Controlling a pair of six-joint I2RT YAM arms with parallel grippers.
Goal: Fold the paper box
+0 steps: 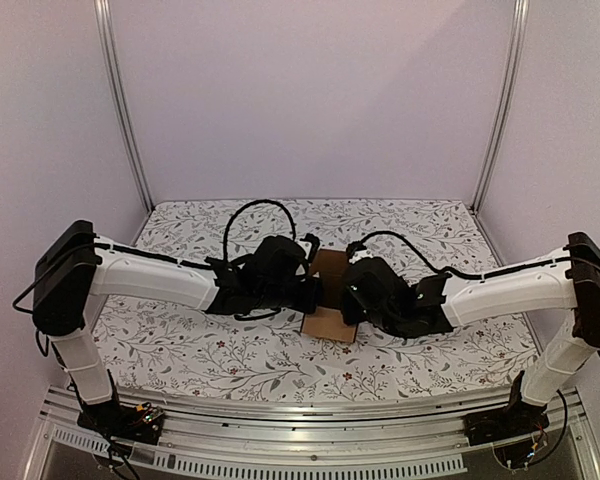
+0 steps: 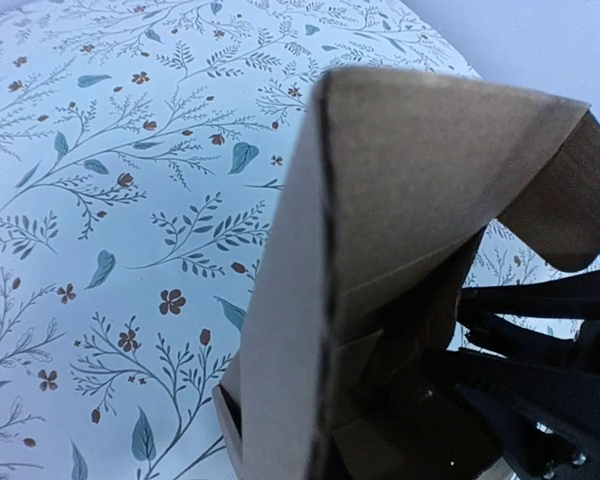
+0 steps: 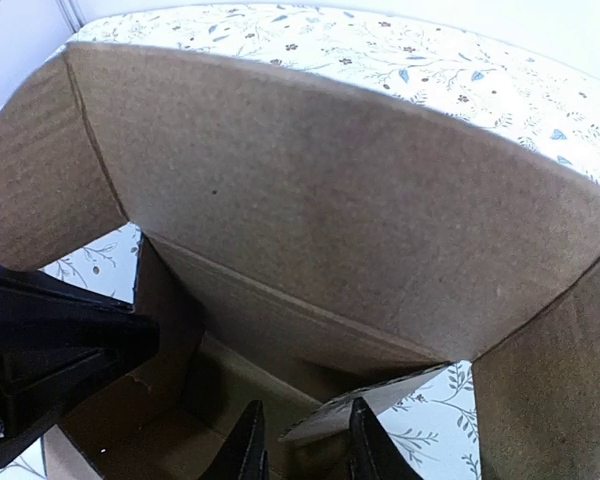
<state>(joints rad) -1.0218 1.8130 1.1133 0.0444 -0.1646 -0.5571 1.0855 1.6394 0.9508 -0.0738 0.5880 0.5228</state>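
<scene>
item: paper box (image 1: 328, 322), plain brown corrugated card, partly folded. location: middle of the bench (image 1: 180, 340), on its leaf-and-flower printed cover, between the two arms' wrists.

form: broad panel (image 3: 330, 200) standing up and bowed; a rounded flap (image 3: 40, 190) curling off its end; lower walls forming an open tray below the panel; small pointed tab (image 3: 375, 395) jutting in near the front.

left claw (image 1: 308, 285): closed, pinching the box's side wall, which rises edge-on through the middle of the left wrist view; its own fingers hidden behind the card there.

right claw (image 3: 305, 445): jaws slightly apart, nothing clamped; the two dark fingers (image 3: 248, 450) point down into the box's open inside, just beside the pointed tab; contact with the tab cannot be told.

both arms: stretched inward from the near bench corners, meeting at the box.
</scene>
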